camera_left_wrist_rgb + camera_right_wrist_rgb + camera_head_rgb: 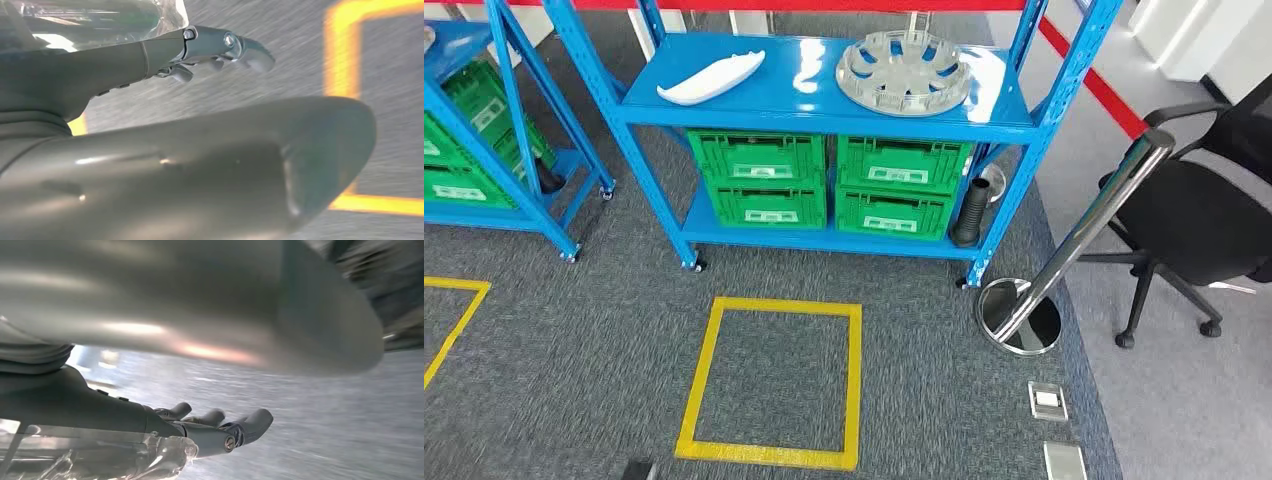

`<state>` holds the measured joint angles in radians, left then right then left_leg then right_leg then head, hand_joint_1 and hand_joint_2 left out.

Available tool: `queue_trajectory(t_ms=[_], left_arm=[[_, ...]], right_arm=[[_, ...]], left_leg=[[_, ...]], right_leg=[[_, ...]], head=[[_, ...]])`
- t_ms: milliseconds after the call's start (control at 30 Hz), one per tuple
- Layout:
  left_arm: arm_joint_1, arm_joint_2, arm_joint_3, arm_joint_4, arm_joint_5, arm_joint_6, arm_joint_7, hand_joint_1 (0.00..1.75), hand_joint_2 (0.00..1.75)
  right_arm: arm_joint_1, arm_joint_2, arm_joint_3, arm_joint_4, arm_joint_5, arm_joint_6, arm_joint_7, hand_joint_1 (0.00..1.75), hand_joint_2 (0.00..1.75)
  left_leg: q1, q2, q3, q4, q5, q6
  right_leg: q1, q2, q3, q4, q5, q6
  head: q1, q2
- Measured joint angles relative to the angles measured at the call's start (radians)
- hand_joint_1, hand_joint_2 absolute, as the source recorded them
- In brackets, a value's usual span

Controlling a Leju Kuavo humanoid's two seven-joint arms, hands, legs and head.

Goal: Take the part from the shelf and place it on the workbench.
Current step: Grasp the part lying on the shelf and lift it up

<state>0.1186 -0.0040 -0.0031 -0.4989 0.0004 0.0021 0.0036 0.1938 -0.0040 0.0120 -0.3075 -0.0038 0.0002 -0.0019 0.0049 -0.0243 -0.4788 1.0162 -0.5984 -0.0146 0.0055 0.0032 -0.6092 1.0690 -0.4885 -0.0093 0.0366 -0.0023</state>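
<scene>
On the blue shelf (824, 105) ahead lie two parts: a long white curved part (712, 78) toward its left end and a round silver wheel cover (902, 72) toward its right end. My left hand (210, 50) hangs over the grey carpet with its fingers stretched out and nothing in it. My right hand (220, 427) is also above the carpet, fingers extended and apart, holding nothing. The wrist pictures are blurred.
Several green crates (824, 180) fill the lower shelf, with a black ribbed tube (970, 215) beside them. A yellow taped square (774, 380) marks the carpet. A chrome stanchion (1064, 250) and a black office chair (1194, 220) stand at the right; another blue rack (484, 130) stands at the left.
</scene>
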Motion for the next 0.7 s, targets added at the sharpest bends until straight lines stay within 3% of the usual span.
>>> queue_trajectory(t_ms=[100,167,200,267,300,333,367,433,467,533,633,700], left_arm=[[0.049,-0.004,0.000,0.033,0.000,0.000,0.000,0.00,0.00],[0.098,-0.004,-0.001,0.076,0.000,0.000,0.000,0.00,0.00],[0.122,-0.004,-0.001,0.102,0.000,0.000,0.000,0.00,0.00],[0.166,-0.001,-0.001,0.155,0.000,0.000,0.001,0.00,0.00],[0.184,0.000,-0.001,0.177,0.000,0.000,0.001,0.00,0.00],[0.197,0.002,-0.001,0.194,0.000,0.000,0.002,0.00,0.00],[0.202,0.003,-0.001,0.205,0.000,0.000,0.001,0.00,0.00],[0.185,0.004,-0.001,0.213,0.000,0.000,0.000,0.00,0.00],[0.165,0.004,-0.001,0.212,0.000,0.000,-0.002,0.00,0.00],[0.115,0.002,-0.001,0.194,0.000,0.000,-0.004,0.00,0.00],[0.029,0.000,-0.001,0.134,0.000,0.000,-0.006,0.00,0.00],[-0.030,-0.001,-0.001,0.086,0.000,0.000,-0.007,0.00,0.00]], right_arm=[[-0.046,0.001,0.000,-0.033,0.000,0.000,0.000,0.00,0.00],[-0.095,0.003,0.000,-0.079,0.000,0.000,0.000,0.00,0.00],[-0.119,0.003,0.000,-0.105,0.000,0.000,0.000,0.00,0.00],[-0.166,0.003,-0.001,-0.154,0.000,0.000,-0.001,0.00,0.00],[-0.183,0.003,-0.001,-0.175,0.000,0.000,-0.001,0.00,0.00],[-0.193,0.003,-0.001,-0.191,0.000,0.000,-0.001,0.00,0.00],[-0.195,0.003,-0.001,-0.201,0.000,0.000,-0.001,0.00,0.00],[-0.176,0.003,-0.001,-0.208,0.000,0.000,0.001,0.00,0.00],[-0.159,0.002,-0.001,-0.205,0.000,0.000,0.002,0.00,0.00],[-0.111,0.002,-0.001,-0.187,0.000,0.000,0.004,0.00,0.00],[-0.024,0.004,0.000,-0.134,0.000,0.000,0.005,0.00,0.00],[0.030,0.004,0.000,-0.090,0.000,0.000,0.005,0.00,0.00]], left_leg=[[0.001,-0.001,0.009,-0.008,-0.004,-0.007],[0.000,0.002,0.003,0.020,-0.024,-0.017],[0.000,0.004,-0.017,0.065,-0.046,-0.021],[0.002,0.005,-0.095,0.197,-0.095,-0.028],[0.003,0.005,-0.132,0.249,-0.102,-0.030],[0.004,0.005,-0.155,0.269,-0.089,-0.032],[0.005,0.005,-0.160,0.248,-0.054,-0.034],[0.007,0.010,-0.128,0.132,0.041,-0.035],[0.006,0.014,-0.107,0.076,0.070,-0.033],[0.002,0.020,-0.087,0.028,0.078,-0.019],[0.003,0.018,-0.081,0.017,0.071,0.004],[0.007,0.015,-0.071,0.010,0.067,0.016]], right_leg=[[-0.001,-0.001,0.006,-0.012,-0.004,-0.007],[-0.008,0.002,0.020,-0.029,-0.005,-0.015],[-0.011,0.007,0.027,-0.035,-0.006,-0.019],[-0.012,0.020,0.038,-0.038,-0.013,-0.023],[-0.012,0.027,0.044,-0.037,-0.018,-0.023],[-0.013,0.031,0.053,-0.037,-0.025,-0.021],[-0.014,0.033,0.063,-0.037,-0.032,-0.018],[-0.016,0.030,0.086,-0.037,-0.049,-0.010],[-0.015,0.026,0.093,-0.037,-0.057,-0.005],[-0.012,0.020,0.097,-0.039,-0.066,0.005],[-0.011,0.014,0.102,-0.038,-0.076,0.019],[-0.012,0.009,0.075,0.026,-0.108,0.027]], head=[[0.000,0.000],[-0.004,0.000],[-0.007,0.000],[-0.013,0.000],[-0.014,0.000],[-0.015,0.000],[-0.015,0.000],[-0.015,0.000],[-0.017,0.000],[-0.017,0.000],[-0.012,0.000],[-0.008,0.000]])
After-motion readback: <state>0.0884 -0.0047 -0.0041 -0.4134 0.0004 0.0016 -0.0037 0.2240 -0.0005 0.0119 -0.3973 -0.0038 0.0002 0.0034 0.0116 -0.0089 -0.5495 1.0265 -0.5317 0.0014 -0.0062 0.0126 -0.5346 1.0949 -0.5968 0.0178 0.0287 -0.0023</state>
